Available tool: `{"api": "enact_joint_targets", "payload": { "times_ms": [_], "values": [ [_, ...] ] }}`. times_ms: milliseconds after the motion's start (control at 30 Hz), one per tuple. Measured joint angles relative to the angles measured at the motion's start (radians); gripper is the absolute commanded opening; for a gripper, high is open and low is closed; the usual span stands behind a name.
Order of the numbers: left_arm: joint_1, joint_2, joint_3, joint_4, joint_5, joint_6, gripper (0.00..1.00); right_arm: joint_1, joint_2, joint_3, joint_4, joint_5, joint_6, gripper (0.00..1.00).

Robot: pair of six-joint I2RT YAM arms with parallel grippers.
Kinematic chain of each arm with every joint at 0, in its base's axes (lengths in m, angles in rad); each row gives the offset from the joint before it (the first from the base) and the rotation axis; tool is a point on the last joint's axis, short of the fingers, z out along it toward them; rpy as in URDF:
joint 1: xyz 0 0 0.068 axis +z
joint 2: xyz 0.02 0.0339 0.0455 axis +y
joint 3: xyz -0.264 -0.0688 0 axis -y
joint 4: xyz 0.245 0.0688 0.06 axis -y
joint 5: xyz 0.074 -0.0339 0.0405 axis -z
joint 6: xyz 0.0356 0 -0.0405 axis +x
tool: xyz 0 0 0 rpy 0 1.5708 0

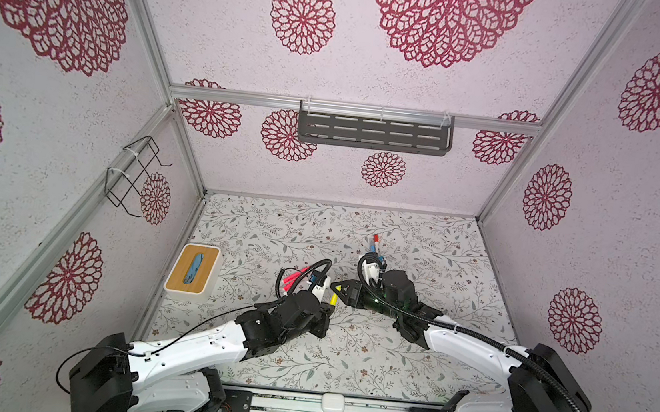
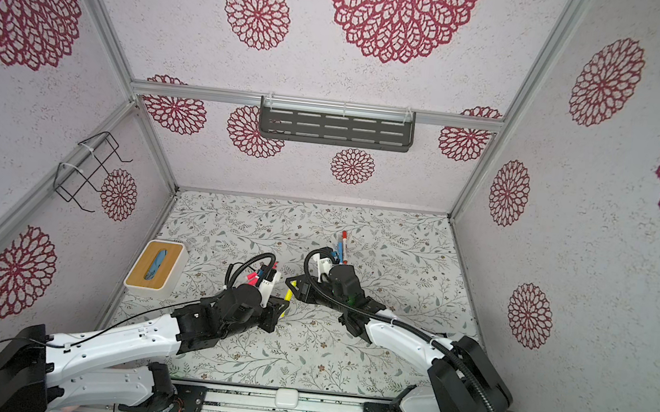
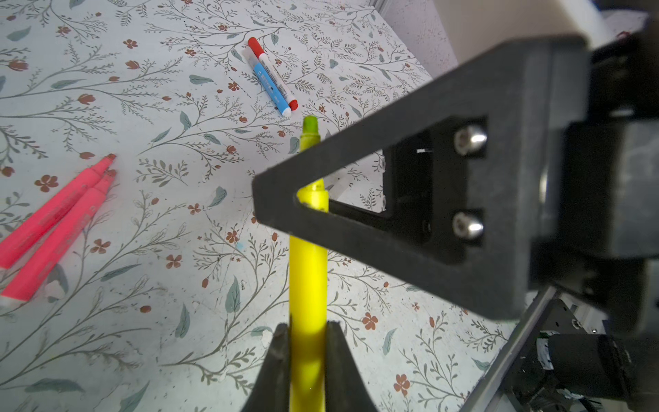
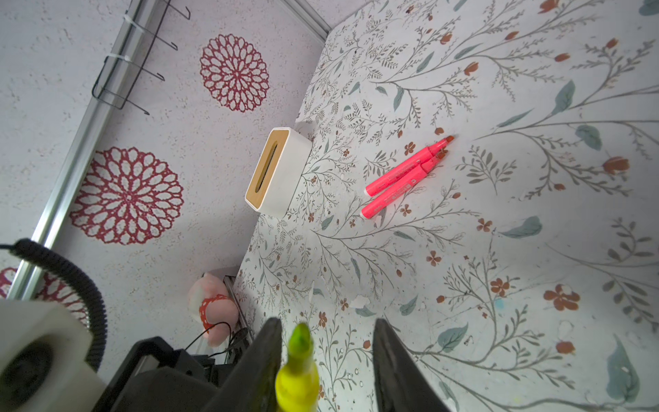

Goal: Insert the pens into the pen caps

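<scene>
**Desk lead:** What's on your screen?

**Me:** The flowered desk (image 1: 368, 344), with both arms meeting near its middle. My left arm (image 1: 197, 343) comes in from the near left and my right arm (image 1: 468, 347) from the near right. A white box with a wooden lid (image 1: 193, 268) stands by the left edge, well apart from them.

**Desk lead:** And the jaws?

**Me:** My left jaws are clenched on the yellow pen (image 3: 308, 271), low on its barrel. As far as I can tell it's held clear of the desk. Its bare tip (image 4: 299, 339) sits between my right jaws, which stand apart either side of it with nothing grasped.

**Desk lead:** The other pens?

**Me:** 2 pink pens (image 4: 408, 166) lie touching, side by side, left of centre, tips bare. Farther off, right of centre, a blue pen (image 3: 267, 85) and a white pen (image 3: 274, 74) with red ends lie against each other. Those 2 look capped to me.

**Desk lead:** Which step, then?

**Me:** I judge the yellow one is in hand, but I can't find a loose cap in any view. It reads like a regrip or handover. Next I'd do 1 of 2 things. I could close the right jaws squarely on the barrel below the felt before the left lets go. Or I could fetch a cap and bring it back in line with that tip.
</scene>
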Motion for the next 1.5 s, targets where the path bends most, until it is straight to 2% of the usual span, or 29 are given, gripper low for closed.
{"api": "enact_joint_targets", "payload": {
  "times_ms": [67, 133, 300, 333, 400, 433, 467, 833, 1233, 1300, 1467, 1500],
  "values": [
    [0.000, 0.016, 0.000, 0.002, -0.006, 0.006, 0.11, 0.000, 0.000, -0.021, 0.028, -0.008, 0.007, 0.21],
    [0.000, 0.032, 0.001, 0.002, -0.010, 0.011, 0.11, 0.000, 0.000, -0.030, 0.041, -0.015, 0.018, 0.14],
    [0.001, 0.062, 0.020, 0.008, -0.024, 0.023, 0.14, -0.002, 0.000, -0.030, 0.048, -0.012, 0.006, 0.04],
    [0.003, 0.066, 0.023, 0.008, -0.024, 0.025, 0.20, -0.003, 0.000, -0.030, 0.047, -0.011, 0.003, 0.04],
    [0.006, 0.072, 0.025, 0.008, -0.024, 0.034, 0.41, -0.004, 0.000, -0.029, 0.040, -0.010, -0.003, 0.03],
    [0.008, 0.074, 0.025, 0.012, -0.023, 0.037, 0.47, -0.003, 0.000, -0.028, 0.034, -0.010, -0.008, 0.03],
    [0.013, 0.074, 0.025, 0.016, -0.023, 0.040, 0.48, -0.003, 0.000, -0.027, 0.027, -0.010, -0.011, 0.03],
    [0.106, 0.074, 0.025, 0.062, 0.075, 0.064, 0.44, -0.006, -0.008, 0.018, -0.015, -0.005, -0.048, 0.03],
    [0.132, 0.098, 0.025, 0.077, 0.187, 0.076, 0.42, -0.025, -0.023, 0.017, 0.007, -0.013, -0.054, 0.03],
    [0.134, 0.098, 0.025, 0.078, 0.191, 0.076, 0.38, -0.032, -0.034, 0.016, 0.011, -0.014, -0.054, 0.03],
    [0.137, 0.105, 0.027, 0.096, 0.220, 0.085, 0.17, -0.043, -0.053, -0.001, 0.037, -0.016, -0.053, 0.03],
    [0.136, 0.106, 0.028, 0.099, 0.235, 0.093, 0.16, -0.043, -0.053, -0.003, 0.043, -0.017, -0.053, 0.03]
  ]
}}
